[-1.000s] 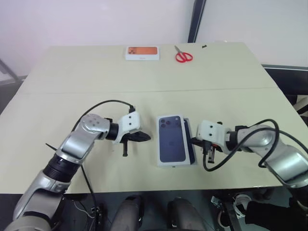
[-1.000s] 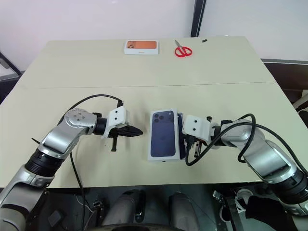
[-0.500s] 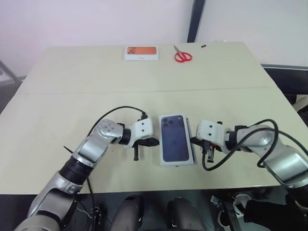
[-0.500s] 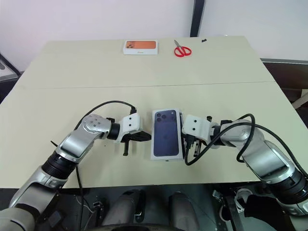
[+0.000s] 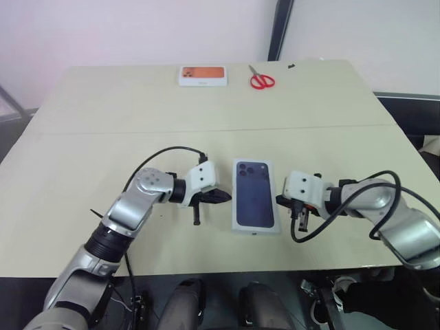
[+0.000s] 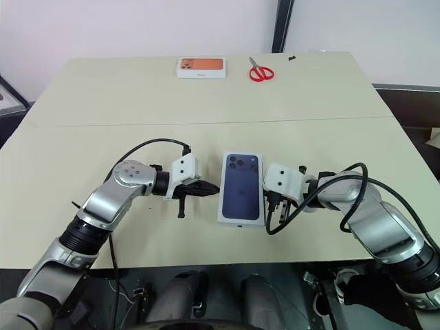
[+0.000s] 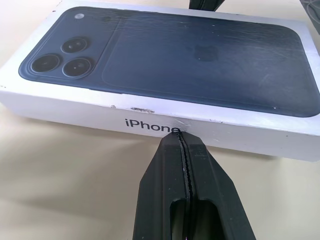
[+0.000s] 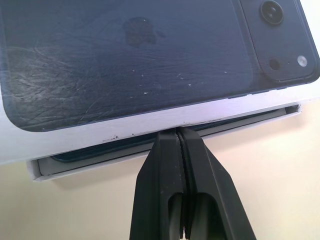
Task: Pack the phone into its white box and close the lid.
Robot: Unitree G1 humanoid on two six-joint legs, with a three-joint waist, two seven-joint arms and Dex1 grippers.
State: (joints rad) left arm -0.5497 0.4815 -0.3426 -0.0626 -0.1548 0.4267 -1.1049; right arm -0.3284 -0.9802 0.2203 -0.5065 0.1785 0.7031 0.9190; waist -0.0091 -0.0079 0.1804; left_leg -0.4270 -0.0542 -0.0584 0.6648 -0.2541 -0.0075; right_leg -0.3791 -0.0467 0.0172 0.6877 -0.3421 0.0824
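Observation:
The lid (image 5: 254, 196), white with a dark blue phone printed on top, lies flat near the table's front edge, covering the white box. In the right wrist view the white box's rim (image 8: 165, 156) juts out a little below the lid (image 8: 130, 60). A thin dark strip (image 8: 100, 154) shows in that gap; apart from it the phone is hidden under the lid. My left gripper (image 5: 225, 196) is shut, its tip (image 7: 181, 137) against the lid's long left side. My right gripper (image 5: 280, 201) is shut too, its tip (image 8: 178, 132) at the lid's right edge.
A white box with an orange picture (image 5: 203, 75) and red scissors (image 5: 262, 80) lie at the far edge of the beige table (image 5: 89, 158). Black cables loop off both wrists near the lid.
My left gripper has moved right and the lid has slid right with it, now covering the dark strip that showed along its right side. The right gripper has stayed put.

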